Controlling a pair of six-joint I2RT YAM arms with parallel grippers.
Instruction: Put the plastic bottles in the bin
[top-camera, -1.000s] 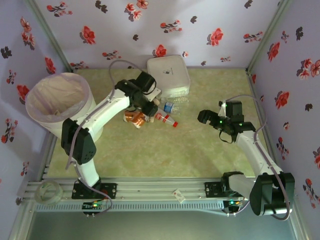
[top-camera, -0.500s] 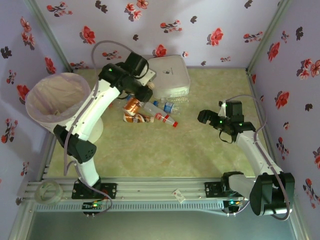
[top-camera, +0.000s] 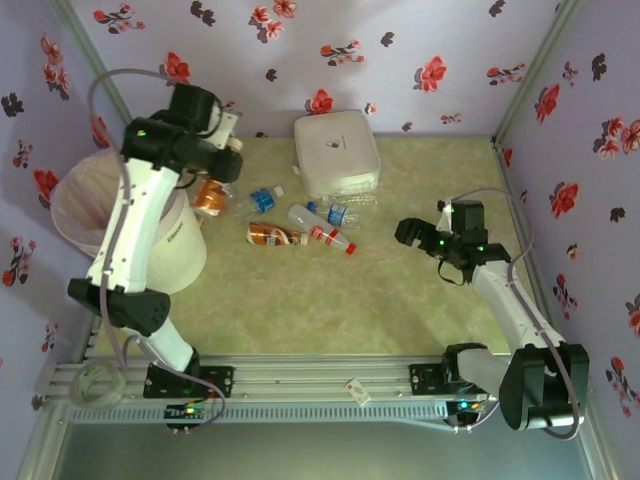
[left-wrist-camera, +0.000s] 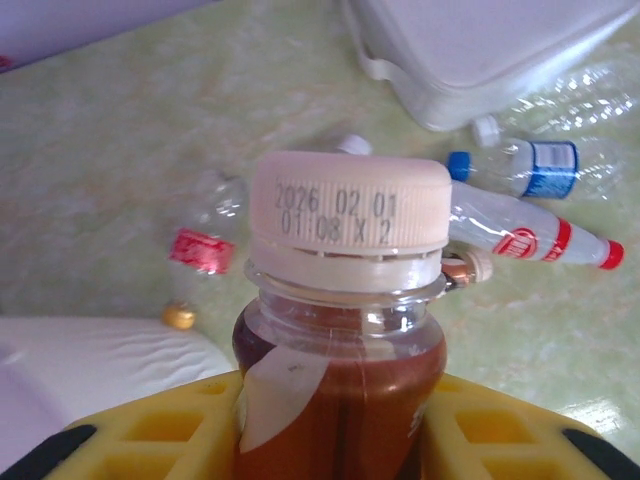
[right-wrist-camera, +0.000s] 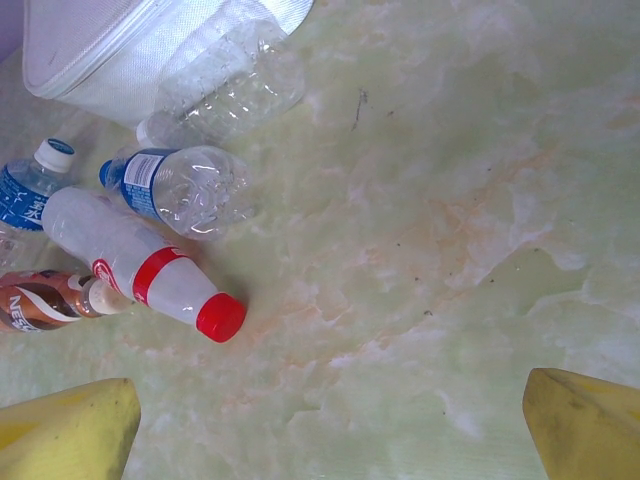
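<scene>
The left hand (top-camera: 212, 183) clamps a brown, cream-capped bottle (left-wrist-camera: 345, 260) at the 3 o'clock rim of the bin (top-camera: 172, 252). The right hand (top-camera: 408, 233) gapes wide and empty, with loose bottles (top-camera: 325, 228) on the desk at its 9 o'clock.

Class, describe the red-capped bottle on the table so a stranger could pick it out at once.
Start at the flat white box at the far side of the table. In front of it, the red-capped bottle lies on its side beside a blue-capped bottle and a brown-wrapped bottle. It alone has a red cap, with a red band below it.
</scene>
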